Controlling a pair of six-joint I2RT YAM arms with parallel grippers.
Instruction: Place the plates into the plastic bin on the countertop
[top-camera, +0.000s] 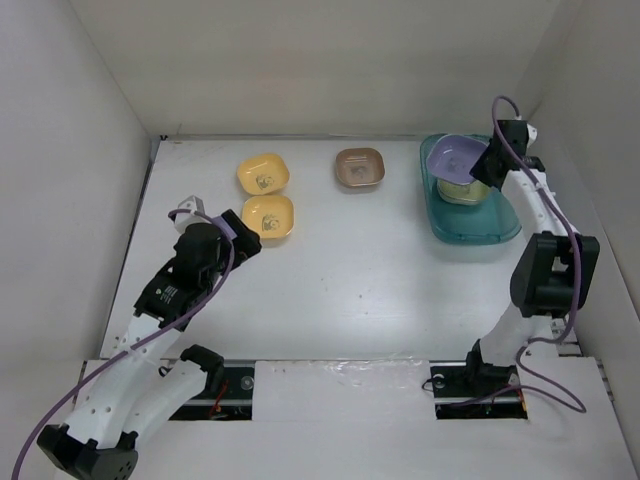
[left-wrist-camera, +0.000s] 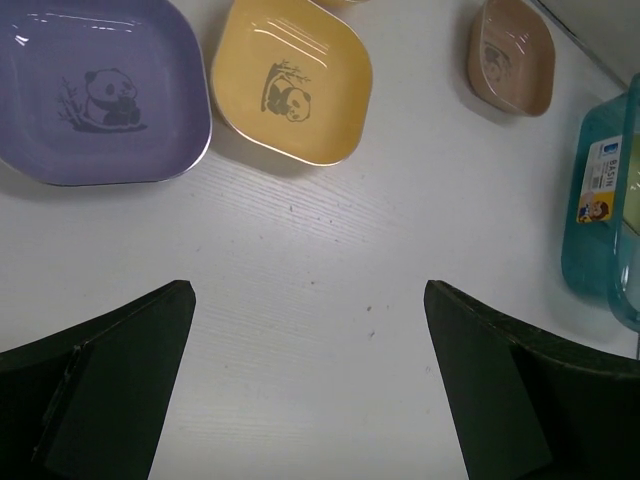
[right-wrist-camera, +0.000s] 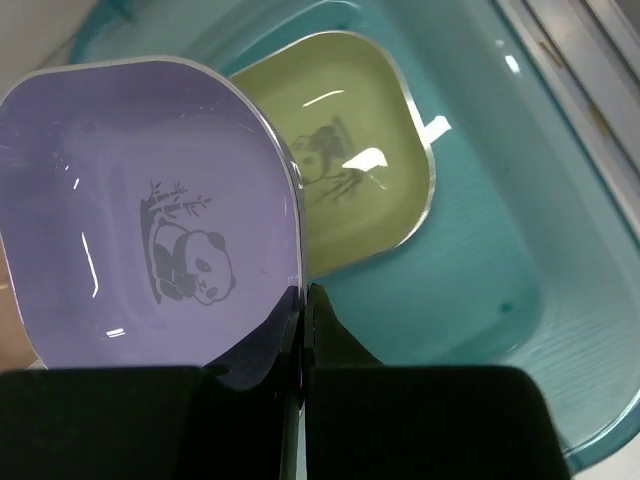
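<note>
Lavender plate (right-wrist-camera: 150, 200), judged light, stiff and slick, is rim-pinched by right end effector (right-wrist-camera: 303, 310) over bin (right-wrist-camera: 520, 260); left end effector (left-wrist-camera: 308, 300) spread.

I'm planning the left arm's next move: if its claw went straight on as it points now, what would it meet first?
Probably the nearer yellow plate, though the open left claw may touch bare countertop first; depth is unclear.
</note>
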